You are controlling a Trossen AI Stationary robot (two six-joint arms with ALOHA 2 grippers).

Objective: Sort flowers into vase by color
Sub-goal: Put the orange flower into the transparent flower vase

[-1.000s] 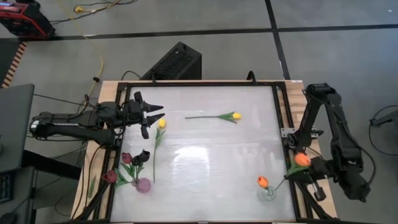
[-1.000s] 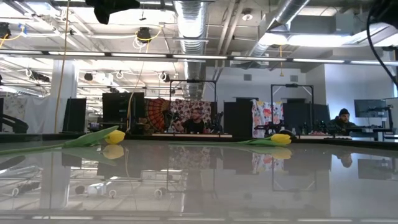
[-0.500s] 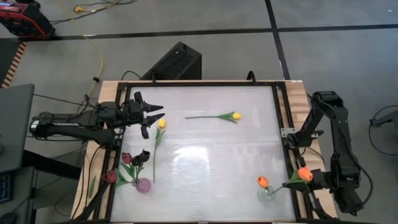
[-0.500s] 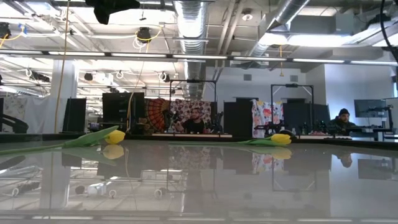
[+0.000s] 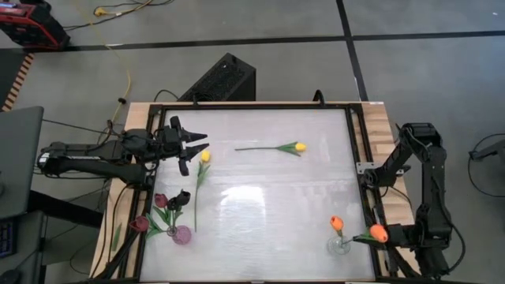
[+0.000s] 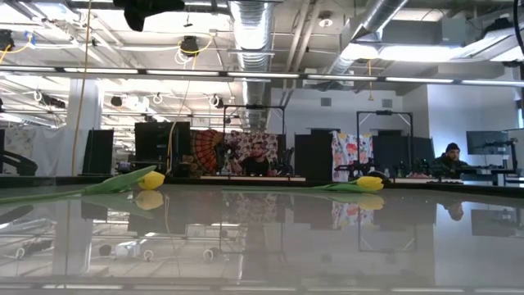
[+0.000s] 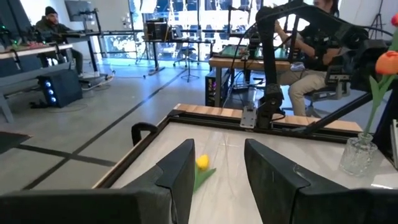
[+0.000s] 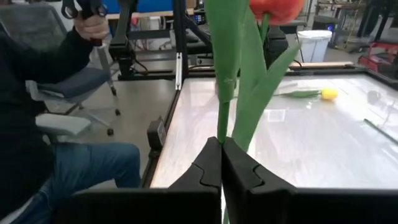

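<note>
My left gripper (image 5: 193, 146) (image 7: 219, 155) hangs open over the table's left part, just left of a yellow tulip (image 5: 204, 156) (image 7: 202, 163) lying flat. A second yellow tulip (image 5: 297, 147) (image 6: 370, 183) lies nearer the far edge. My right gripper (image 5: 392, 234) (image 8: 221, 155) is by the table's near right corner, shut on an orange tulip (image 5: 379, 233). Next to it stands a clear vase (image 5: 339, 245) (image 7: 357, 154) with one orange tulip (image 5: 336, 223) in it. A purple vase (image 5: 181, 234) near the near left corner holds three dark maroon tulips (image 5: 160, 200). My right gripper pinches the orange tulip's green stem (image 8: 221, 127) between its two shut fingers. The stem and a leaf (image 8: 252, 93) rise past the fingertips, and the orange head (image 8: 273, 7) is at the far end. The tulip is lifted clear of the table, beside the clear vase.
A dark frame (image 5: 359, 158) runs round the table top. A person (image 8: 43, 93) sits in a chair beyond the table's edge in the right wrist view. The middle of the table (image 5: 268, 205) is bare. A black box (image 5: 222, 79) stands on the floor behind the far edge.
My right arm has moved toward the table's near edge, carrying the orange tulip with it; the tulip's head has come down next to the clear vase. My left arm has kept still.
</note>
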